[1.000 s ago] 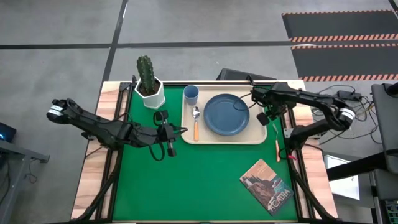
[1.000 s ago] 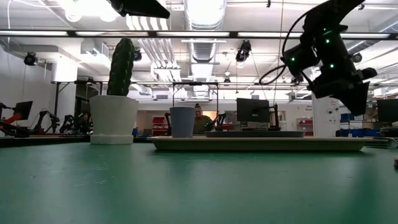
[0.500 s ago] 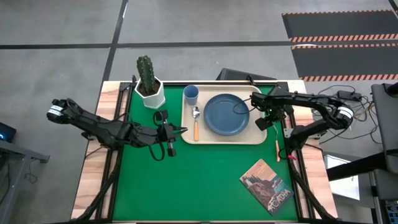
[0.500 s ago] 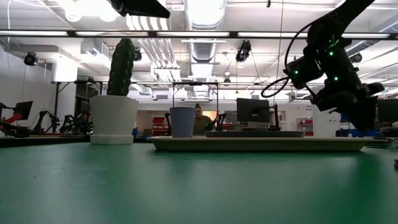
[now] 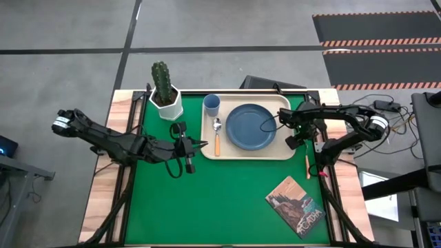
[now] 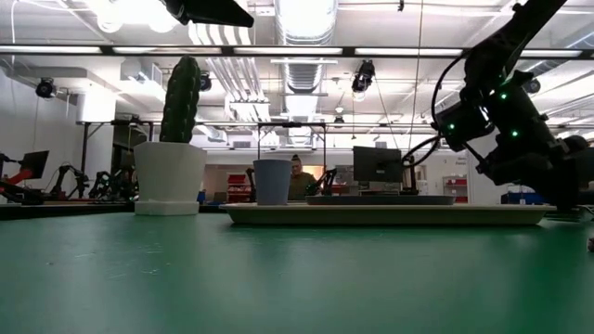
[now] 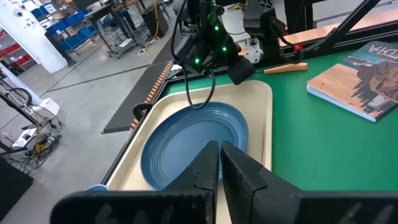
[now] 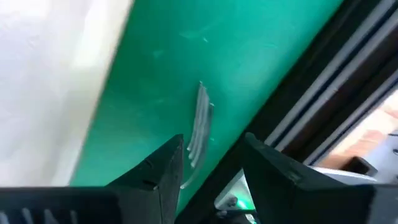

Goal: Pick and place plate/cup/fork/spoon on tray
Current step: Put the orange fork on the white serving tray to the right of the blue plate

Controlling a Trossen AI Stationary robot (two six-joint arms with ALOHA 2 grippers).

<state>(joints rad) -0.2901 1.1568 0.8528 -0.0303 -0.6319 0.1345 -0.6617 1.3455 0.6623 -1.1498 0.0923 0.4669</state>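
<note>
The cream tray (image 5: 275, 153) lies on the green mat at the far middle. On it are the dark-blue plate (image 5: 251, 127), the light-blue cup (image 5: 211, 105) and the orange-handled spoon (image 5: 217, 135). The fork (image 5: 307, 160) lies flat on the mat just right of the tray, and its tines (image 8: 200, 127) show in the right wrist view. My right gripper (image 5: 293, 141) is open above the tines, with a finger to either side (image 8: 211, 165), and touches nothing. My left gripper (image 5: 200, 145) is shut and empty, left of the tray (image 7: 219, 155).
A white pot with a cactus (image 5: 165, 96) stands at the far left of the mat. A book (image 5: 295, 207) lies at the near right. The table's dark frame rail (image 5: 318, 148) runs close beside the fork.
My right gripper has moved from over the tray's right rim toward the table's near edge and down, and now stands over the fork's tines. The tableware has not moved.
</note>
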